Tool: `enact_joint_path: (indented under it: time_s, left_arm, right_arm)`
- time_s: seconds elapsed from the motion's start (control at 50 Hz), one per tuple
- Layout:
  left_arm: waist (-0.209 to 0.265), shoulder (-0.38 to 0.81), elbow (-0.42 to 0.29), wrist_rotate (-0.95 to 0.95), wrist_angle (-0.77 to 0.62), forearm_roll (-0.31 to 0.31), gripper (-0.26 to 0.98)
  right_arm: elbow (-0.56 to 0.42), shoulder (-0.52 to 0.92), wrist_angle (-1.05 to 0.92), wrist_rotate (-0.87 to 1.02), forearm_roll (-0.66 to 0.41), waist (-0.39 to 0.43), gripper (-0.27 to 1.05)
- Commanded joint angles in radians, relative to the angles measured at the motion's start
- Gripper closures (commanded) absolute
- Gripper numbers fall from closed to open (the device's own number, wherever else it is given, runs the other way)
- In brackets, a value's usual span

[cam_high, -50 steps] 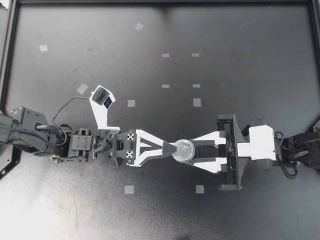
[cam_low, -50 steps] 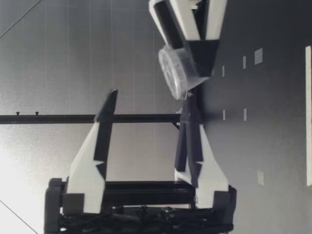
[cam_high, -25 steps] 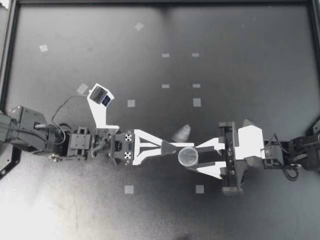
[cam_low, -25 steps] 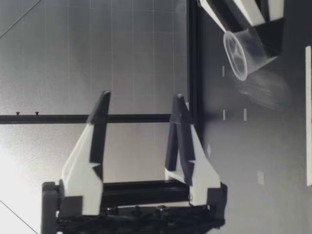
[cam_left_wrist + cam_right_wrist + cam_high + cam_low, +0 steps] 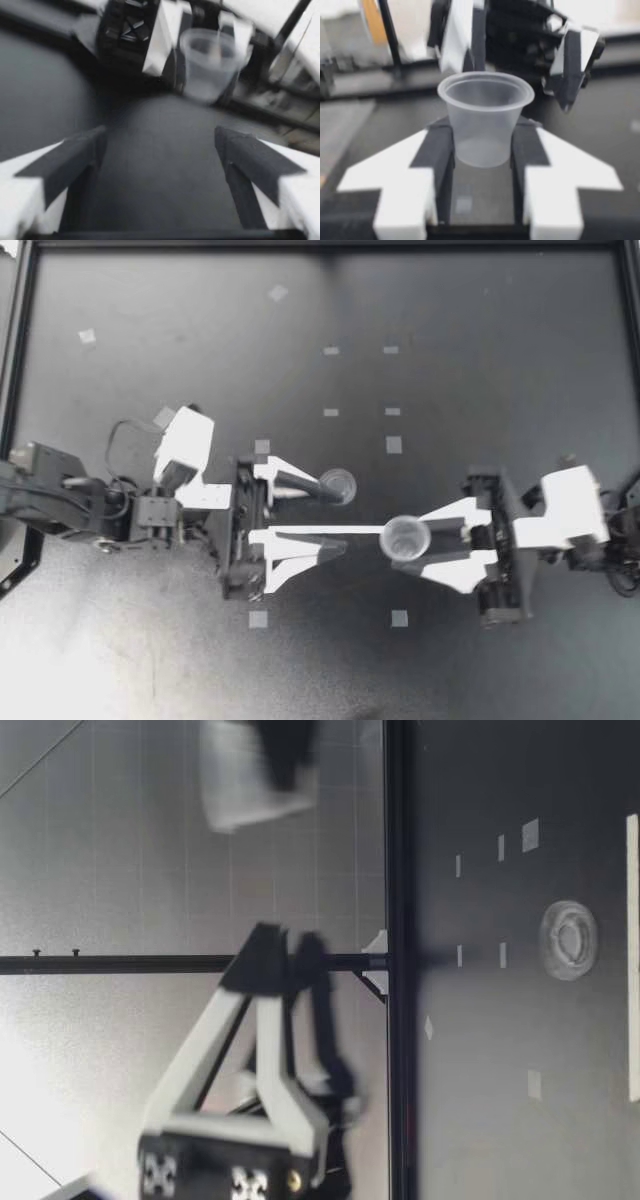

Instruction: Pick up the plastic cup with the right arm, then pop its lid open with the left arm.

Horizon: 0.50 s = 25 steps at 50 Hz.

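Observation:
My right gripper (image 5: 412, 539) is shut on a small clear plastic cup (image 5: 404, 536), held upright above the table's middle; in the right wrist view the cup (image 5: 485, 117) sits squeezed between both pads. My left gripper (image 5: 333, 515) faces it from a short gap away, open, with nothing between its fingers (image 5: 80, 150). Ahead of them hangs the held cup (image 5: 207, 62). A second clear round piece (image 5: 338, 485), a cup or a lid, lies loose on the table (image 5: 568, 940) by the tip of the left gripper's far finger; how it stands I cannot tell.
Small pale tape squares (image 5: 394, 444) dot the black table, two near the front (image 5: 258, 618). A black frame rail (image 5: 20, 360) runs along the left edge and another along the back.
The right gripper drew back to the right and rose with its cup. A clear piece dropped from the meeting point onto the table. The left gripper rolled about a sixth of a turn and pulled back.

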Motion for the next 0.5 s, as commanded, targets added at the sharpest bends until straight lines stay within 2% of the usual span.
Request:
enact_joint_path:
  time_s: [0.0,0.24,0.48]
  left_arm:
    - [-0.006,-0.069,0.008,0.100,0.002,0.003,-0.04]
    - [-0.021,-0.107,0.064,0.158,0.003,0.003,-0.01]
    - [-0.028,-0.100,0.055,0.169,0.006,0.005,-0.01]
  right_arm:
    - [-0.011,-0.040,-0.009,0.002,0.002,0.006,0.47]
    - [-0.015,-0.008,0.034,0.000,0.015,0.006,0.47]
    - [-0.014,-0.006,0.037,-0.003,0.015,0.005,0.47]
